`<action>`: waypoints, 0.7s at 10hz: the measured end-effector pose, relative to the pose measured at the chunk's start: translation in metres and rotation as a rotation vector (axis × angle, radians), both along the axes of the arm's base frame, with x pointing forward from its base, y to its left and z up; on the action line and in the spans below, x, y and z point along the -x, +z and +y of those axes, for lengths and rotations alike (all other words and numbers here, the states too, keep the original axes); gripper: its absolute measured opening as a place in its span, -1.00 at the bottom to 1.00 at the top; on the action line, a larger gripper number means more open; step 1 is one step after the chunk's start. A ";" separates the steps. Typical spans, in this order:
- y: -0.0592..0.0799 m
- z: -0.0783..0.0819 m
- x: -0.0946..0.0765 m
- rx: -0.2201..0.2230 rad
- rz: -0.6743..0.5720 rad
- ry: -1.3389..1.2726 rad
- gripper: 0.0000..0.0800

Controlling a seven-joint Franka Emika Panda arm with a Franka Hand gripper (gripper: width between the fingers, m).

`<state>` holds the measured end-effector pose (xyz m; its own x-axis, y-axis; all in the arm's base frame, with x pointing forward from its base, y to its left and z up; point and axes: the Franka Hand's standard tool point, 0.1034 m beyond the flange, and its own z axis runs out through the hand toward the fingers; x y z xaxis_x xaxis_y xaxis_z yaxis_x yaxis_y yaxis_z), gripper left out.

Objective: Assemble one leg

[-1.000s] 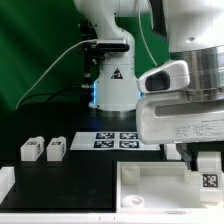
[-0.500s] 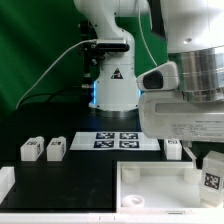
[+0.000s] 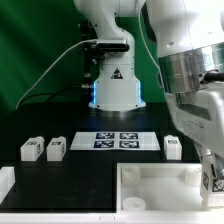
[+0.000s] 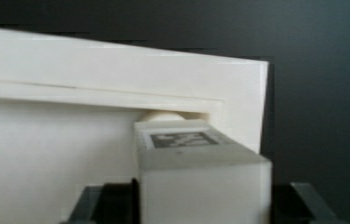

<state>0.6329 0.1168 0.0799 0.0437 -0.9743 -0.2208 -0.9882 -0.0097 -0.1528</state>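
My wrist view shows what the exterior view cannot. My gripper (image 4: 198, 204) is clamped on the leg (image 4: 197, 165), a blocky white plastic piece with a dark tag on its face. Its rounded tip sits at a corner of the smooth white tabletop (image 4: 83, 70), but I cannot tell if they touch. My fingers (image 4: 110, 205) are barely in view, as dark blurred strips.

In the exterior view the leg (image 3: 211, 181) is cut off at the right edge. Only this view shows a loose leg (image 3: 30, 150) beside a second (image 3: 54, 149), and a third (image 3: 172, 146) by the marker board (image 3: 115, 140).
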 end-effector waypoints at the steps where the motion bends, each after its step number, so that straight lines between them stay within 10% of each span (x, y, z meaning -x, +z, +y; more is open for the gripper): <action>1: 0.000 0.005 -0.001 -0.038 0.015 -0.160 -0.22; 5: 0.000 0.012 0.001 -0.064 0.026 -0.198 -0.24; 6: -0.001 0.013 0.003 -0.063 0.035 -0.167 0.20; 7: 0.000 0.013 0.004 -0.029 0.020 0.020 0.20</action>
